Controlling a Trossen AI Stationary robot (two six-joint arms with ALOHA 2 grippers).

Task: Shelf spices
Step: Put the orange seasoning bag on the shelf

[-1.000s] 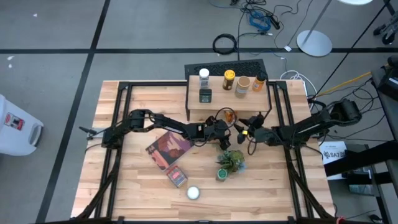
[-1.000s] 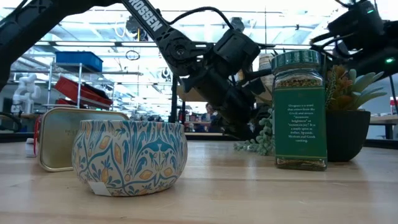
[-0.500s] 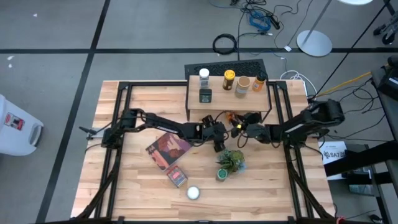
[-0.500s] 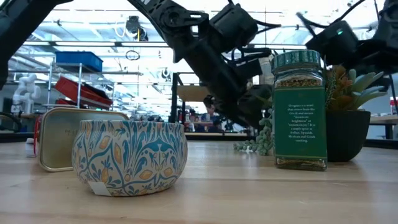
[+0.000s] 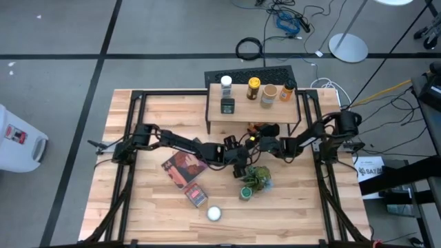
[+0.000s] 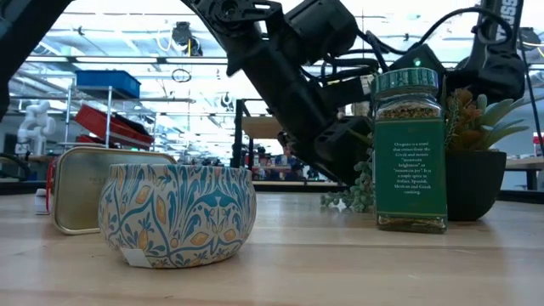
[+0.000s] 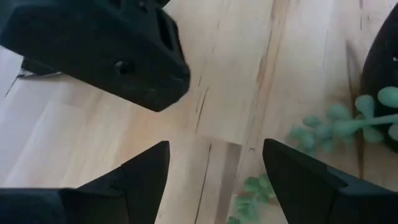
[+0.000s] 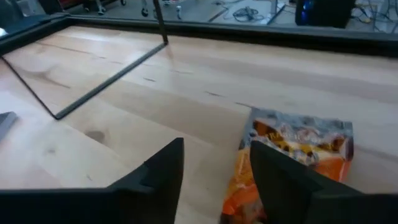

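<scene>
Several spice jars (image 5: 254,85) stand on the shelf (image 5: 251,110) at the table's far side. An orange packet (image 8: 298,152) lies on the table under the shelf, also visible from above (image 5: 258,127). My right gripper (image 8: 214,143) is low and open just before the packet, which lies beside one finger rather than in the gap. My left gripper (image 7: 214,146) hangs open over bare wood beside the potted plant (image 5: 256,177), holding nothing. A green-topped jar (image 6: 410,149), a patterned tin (image 6: 177,212) and a flat tin (image 6: 85,183) stand on the near part of the table. My right gripper's one finger (image 8: 280,180) stands in front of the orange packet's near edge (image 8: 249,168) and hides it. I cannot tell whether it touches the packet. The packet lies on the table.
The shelf's black frame (image 8: 112,74) runs along the table beyond my right gripper. A maroon book (image 5: 185,165) lies left of my left gripper. The plant's trailing leaves (image 7: 323,124) reach close to the left fingers. The two grippers are close together.
My right gripper has moved toward the table's left and sunk, coming in under the shelf to the orange packet. My left gripper has drawn back toward the table's near edge, risen a little and rolled.
</scene>
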